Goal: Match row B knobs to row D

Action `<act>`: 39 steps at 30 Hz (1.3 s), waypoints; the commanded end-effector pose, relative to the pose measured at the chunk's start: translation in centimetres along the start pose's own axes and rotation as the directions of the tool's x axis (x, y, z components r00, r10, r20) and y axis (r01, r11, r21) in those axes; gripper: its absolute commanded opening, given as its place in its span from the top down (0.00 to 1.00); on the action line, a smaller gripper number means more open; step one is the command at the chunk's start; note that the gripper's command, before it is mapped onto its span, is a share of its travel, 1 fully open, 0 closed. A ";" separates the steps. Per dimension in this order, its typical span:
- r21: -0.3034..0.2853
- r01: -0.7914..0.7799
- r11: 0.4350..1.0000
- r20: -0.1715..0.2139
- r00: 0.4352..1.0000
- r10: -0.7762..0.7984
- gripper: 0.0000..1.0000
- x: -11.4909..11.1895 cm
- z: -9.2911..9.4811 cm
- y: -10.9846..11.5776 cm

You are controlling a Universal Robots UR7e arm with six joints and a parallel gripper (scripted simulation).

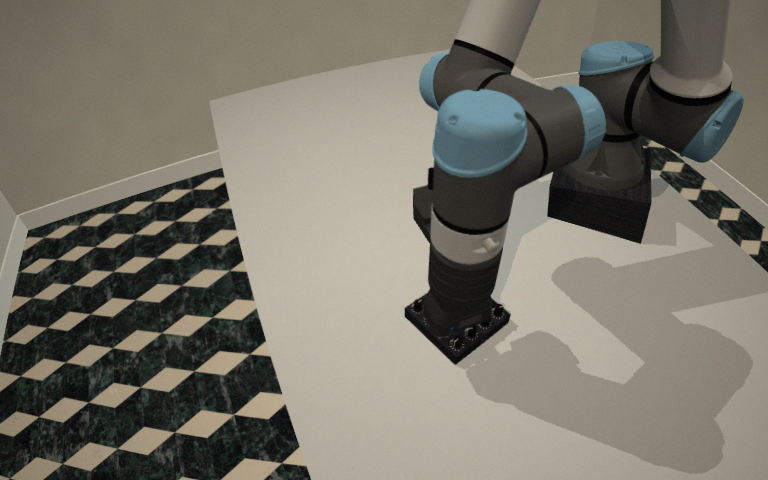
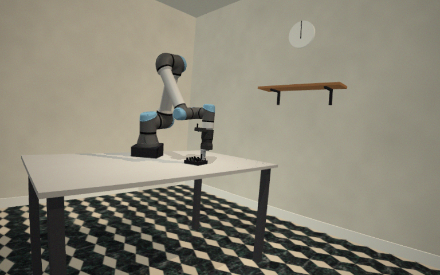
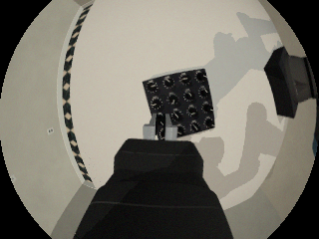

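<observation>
Points the tool [image 3: 162, 127] straight down from a vertical wrist, forearm sloping steeply down, upper arm leaning steeply over the base [image 1: 594, 217]. Clamps narrow-set fingers on a knob at one edge of the knob box [image 1: 459, 346]; cannot tell which knob. Leaves the box standing on the counter [image 1: 339, 226], near the base.

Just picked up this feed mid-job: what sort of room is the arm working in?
Probably a plain indoor room, not a workshop: a white table on a checkered tile floor, bare walls with a wooden shelf and a round wall clock.
</observation>
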State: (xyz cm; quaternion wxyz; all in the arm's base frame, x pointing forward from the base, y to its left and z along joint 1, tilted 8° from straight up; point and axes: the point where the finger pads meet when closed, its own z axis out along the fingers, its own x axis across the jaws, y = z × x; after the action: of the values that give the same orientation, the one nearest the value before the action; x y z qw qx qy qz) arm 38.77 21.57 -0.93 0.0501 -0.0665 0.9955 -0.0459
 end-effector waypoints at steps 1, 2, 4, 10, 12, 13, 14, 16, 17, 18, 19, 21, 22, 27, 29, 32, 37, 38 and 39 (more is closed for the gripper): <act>-0.002 0.079 0.997 0.002 0.997 -0.079 0.70 0.0 0.0 0.0; -0.002 0.094 0.996 0.002 0.996 -0.094 0.70 0.0 0.0 0.0; -0.002 0.124 0.992 0.002 0.992 -0.124 0.70 0.0 0.0 0.0; -0.002 0.189 0.982 0.002 0.982 -0.189 0.70 0.0 0.0 0.0; -0.002 0.200 0.980 0.002 0.980 -0.200 0.70 0.0 0.0 0.0; -0.002 0.211 0.977 0.002 0.977 -0.211 0.70 0.0 0.0 0.0; -0.002 0.221 0.975 0.002 0.975 -0.221 0.70 0.0 0.0 0.0; -0.002 0.241 0.971 0.002 0.971 -0.241 0.70 0.0 0.0 0.0; -0.001 0.249 0.968 0.002 0.968 -0.249 0.70 0.0 0.0 0.0; -0.001 0.257 0.966 0.002 0.966 -0.257 0.70 0.0 0.0 0.0; -0.001 0.265 0.964 0.002 0.964 -0.265 0.70 0.0 0.0 0.0; -0.001 0.279 0.960 0.002 0.960 -0.279 0.70 0.0 0.0 0.0; -0.001 0.285 0.958 0.002 0.958 -0.285 0.70 0.0 0.0 0.0; -0.001 0.306 0.952 0.002 0.952 -0.306 0.70 0.0 0.0 0.0; -0.001 0.310 0.951 0.002 0.951 -0.310 0.70 0.0 0.0 0.0; -0.001 0.319 0.948 0.002 0.948 -0.319 0.70 0.0 0.0 0.0; -0.001 0.328 0.945 0.002 0.945 -0.328 0.70 0.0 0.0 0.0; -0.001 0.329 0.944 0.002 0.944 -0.329 0.70 0.0 0.0 0.0; -0.001 0.330 0.944 0.002 0.944 -0.330 0.70 0.0 0.0 0.0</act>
State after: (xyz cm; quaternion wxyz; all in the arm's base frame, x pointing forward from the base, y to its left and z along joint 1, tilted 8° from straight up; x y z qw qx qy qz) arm 38.77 21.57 -0.93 0.0420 -0.2296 0.9709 -0.0527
